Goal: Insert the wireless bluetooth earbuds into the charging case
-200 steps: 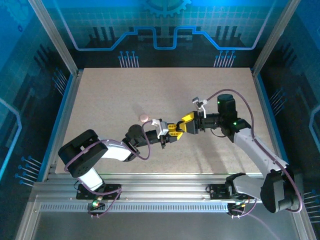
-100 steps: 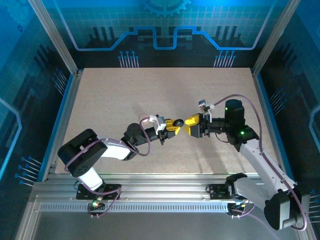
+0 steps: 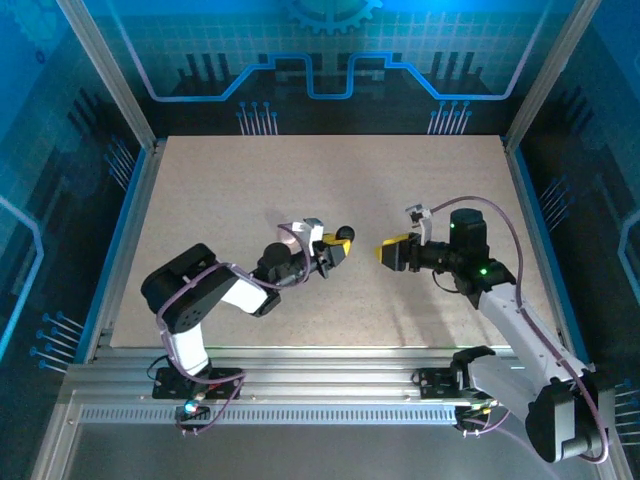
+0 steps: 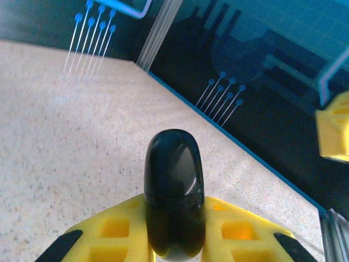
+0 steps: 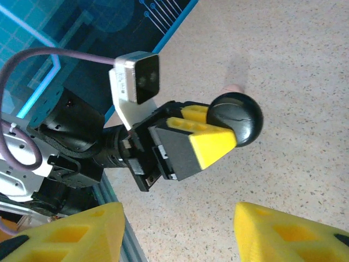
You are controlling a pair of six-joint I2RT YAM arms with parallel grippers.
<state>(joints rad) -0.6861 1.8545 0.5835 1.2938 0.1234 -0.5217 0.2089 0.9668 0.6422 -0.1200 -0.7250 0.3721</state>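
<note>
Black charging case [image 4: 173, 191]: glossy rounded pebble, lid seam closed, clamped between the yellow fingers [image 5: 210, 146] of the left gripper [image 5: 218, 126]. Small pale pink item [image 5: 234, 87] lies on the table [image 5: 305, 65] just beyond it, possibly an earbud; mostly hidden.

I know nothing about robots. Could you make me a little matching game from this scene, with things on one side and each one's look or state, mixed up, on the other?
Things:
1. left gripper
2. right gripper
3. round case
4. table

Descriptions:
A. speckled beige
B. jaws apart, nothing between them
C. glossy black
D. clamped on the round case

Pairs: 1-D, 2-B, 3-C, 4-A.
</note>
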